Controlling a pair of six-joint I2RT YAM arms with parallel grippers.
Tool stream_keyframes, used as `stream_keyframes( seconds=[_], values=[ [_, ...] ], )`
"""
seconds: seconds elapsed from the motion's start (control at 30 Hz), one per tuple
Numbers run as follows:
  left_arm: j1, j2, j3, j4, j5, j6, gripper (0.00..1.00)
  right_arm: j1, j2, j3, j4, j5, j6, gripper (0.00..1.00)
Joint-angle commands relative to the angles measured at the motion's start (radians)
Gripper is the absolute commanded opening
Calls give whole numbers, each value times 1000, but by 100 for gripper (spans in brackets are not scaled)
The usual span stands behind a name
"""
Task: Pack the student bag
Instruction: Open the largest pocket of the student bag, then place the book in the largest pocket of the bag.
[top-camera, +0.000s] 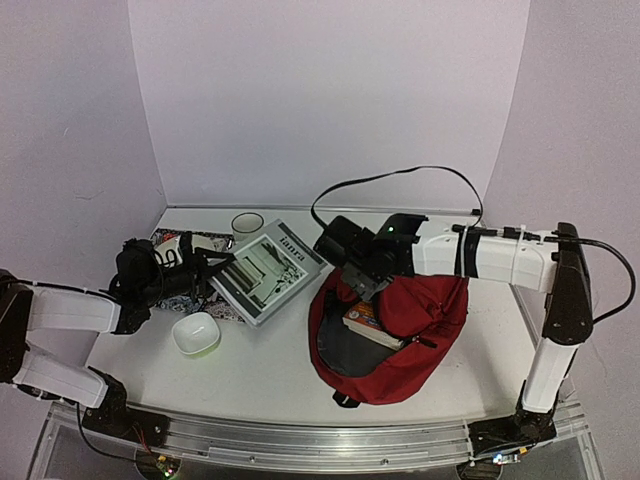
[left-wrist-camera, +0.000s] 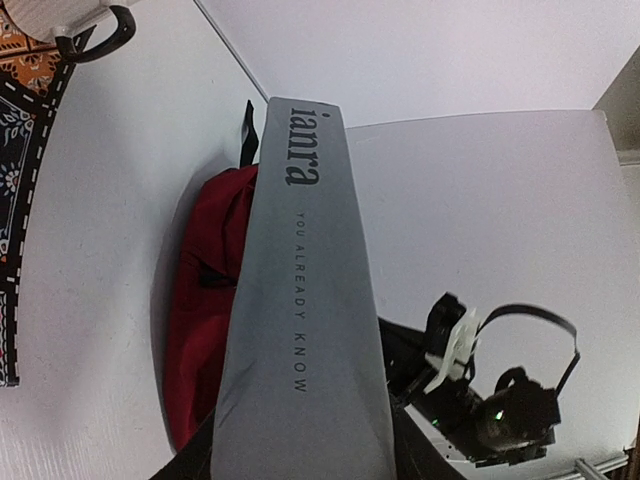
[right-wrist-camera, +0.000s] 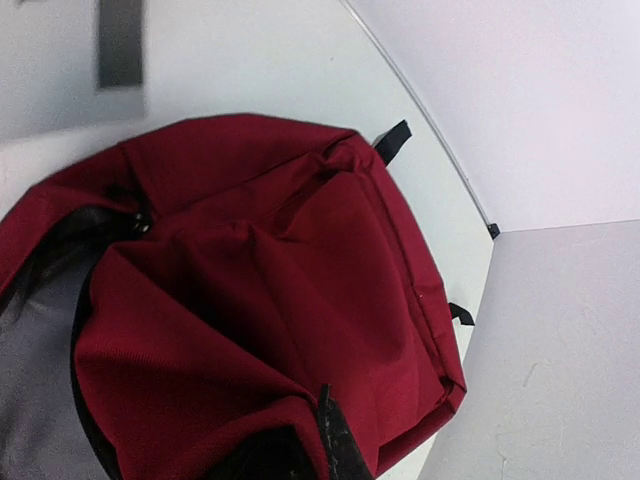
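The student bag (top-camera: 425, 345) is a dark red backpack lying right of centre, its mouth open toward the left with an orange-covered book (top-camera: 368, 322) inside. My right gripper (top-camera: 362, 283) sits at the bag's upper rim, shut on a fold of its red fabric (right-wrist-camera: 300, 260); one black finger (right-wrist-camera: 338, 445) presses into the cloth. At the left, my left gripper (top-camera: 212, 272) is shut on a large grey book marked "ianra" (top-camera: 265, 270), holding it by its near edge. In the left wrist view the grey book (left-wrist-camera: 305, 300) runs up from the jaws, with the bag (left-wrist-camera: 205, 300) behind it.
A white bowl (top-camera: 196, 333) stands in front of the left gripper. A patterned flat item (top-camera: 175, 240) lies under the left arm, and a white mug with a dark rim rests near the back wall. Walls close the table at the back and both sides.
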Motion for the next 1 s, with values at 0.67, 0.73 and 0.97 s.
stream_keyframes(
  seconds=[0.67, 0.73, 0.97],
  values=[
    [-60, 35, 81, -29, 274, -6, 44, -162, 87, 398, 217, -208, -14, 0],
    [-80, 54, 94, -29, 271, -4, 44, -162, 94, 409, 228, -255, -1, 0],
    [-125, 121, 139, -29, 211, -3, 44, -160, 84, 415, 264, -428, 48, 0]
  ],
)
